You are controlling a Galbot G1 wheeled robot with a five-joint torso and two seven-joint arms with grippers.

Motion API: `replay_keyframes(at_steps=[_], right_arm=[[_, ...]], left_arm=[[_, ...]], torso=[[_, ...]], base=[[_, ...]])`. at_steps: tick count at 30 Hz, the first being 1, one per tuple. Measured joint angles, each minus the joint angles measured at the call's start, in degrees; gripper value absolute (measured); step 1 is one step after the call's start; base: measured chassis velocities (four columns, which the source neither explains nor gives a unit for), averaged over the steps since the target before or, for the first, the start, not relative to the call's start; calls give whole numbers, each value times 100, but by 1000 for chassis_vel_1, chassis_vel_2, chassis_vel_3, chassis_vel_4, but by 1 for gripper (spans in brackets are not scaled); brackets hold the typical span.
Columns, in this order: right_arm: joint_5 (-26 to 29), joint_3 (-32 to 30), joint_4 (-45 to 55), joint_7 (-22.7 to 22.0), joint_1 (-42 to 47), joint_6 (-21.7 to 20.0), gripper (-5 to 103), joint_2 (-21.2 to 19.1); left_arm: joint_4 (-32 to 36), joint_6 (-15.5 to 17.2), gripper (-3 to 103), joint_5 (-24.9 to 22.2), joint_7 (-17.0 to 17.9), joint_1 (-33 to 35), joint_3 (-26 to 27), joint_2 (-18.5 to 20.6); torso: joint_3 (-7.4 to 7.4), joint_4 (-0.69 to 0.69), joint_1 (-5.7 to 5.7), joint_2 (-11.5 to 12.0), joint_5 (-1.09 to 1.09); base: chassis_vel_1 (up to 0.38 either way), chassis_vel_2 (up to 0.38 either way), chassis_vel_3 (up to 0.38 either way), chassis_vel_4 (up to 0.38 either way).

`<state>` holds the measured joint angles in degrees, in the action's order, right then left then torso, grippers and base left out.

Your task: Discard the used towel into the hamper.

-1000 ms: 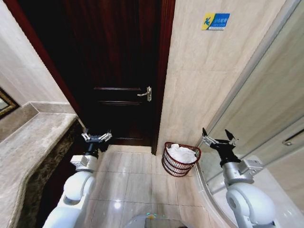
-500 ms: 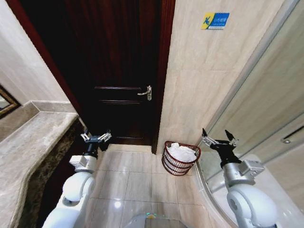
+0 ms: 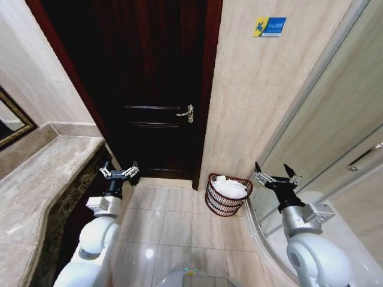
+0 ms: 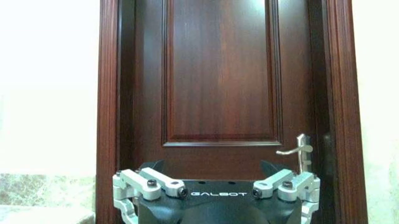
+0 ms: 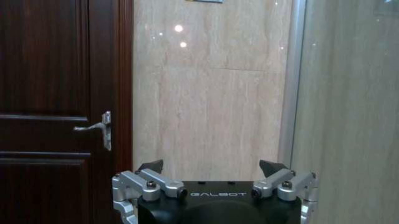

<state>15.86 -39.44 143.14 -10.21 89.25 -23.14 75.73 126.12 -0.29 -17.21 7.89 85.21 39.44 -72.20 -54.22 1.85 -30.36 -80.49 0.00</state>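
Note:
The hamper (image 3: 220, 204), a small round red-brown wire basket, stands on the floor in the corner between the door frame and the tiled wall. A white towel (image 3: 230, 187) lies bunched inside it, reaching up to the rim. My left gripper (image 3: 119, 172) is raised at the left, beside the counter, open and empty, well away from the hamper. My right gripper (image 3: 275, 174) is raised just right of the hamper, also open and empty. The left gripper (image 4: 212, 169) faces the door, and the right gripper (image 5: 212, 169) faces the tiled wall.
A shut dark wooden door (image 3: 155, 84) with a metal handle (image 3: 185, 113) is straight ahead. A marble counter (image 3: 42, 179) runs along the left. A glass shower wall (image 3: 335, 131) and its curved base (image 3: 263, 236) close the right. Tiled floor (image 3: 173, 221) lies between.
The whole picture has shifted a little, so the camera has moved. The arms hold the same pose and the towel stays in the hamper.

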Motion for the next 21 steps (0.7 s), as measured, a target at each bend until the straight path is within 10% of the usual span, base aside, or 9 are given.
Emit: replay_keyframes(at_steps=[21], right_arm=[[-36, 7, 11, 7, 60, 31, 100, 32]], left_arm=[[12, 67, 100, 188, -165, 52, -23, 2]], torso=[[7, 1, 7, 12, 0]], base=[[86, -93, -94, 84]])
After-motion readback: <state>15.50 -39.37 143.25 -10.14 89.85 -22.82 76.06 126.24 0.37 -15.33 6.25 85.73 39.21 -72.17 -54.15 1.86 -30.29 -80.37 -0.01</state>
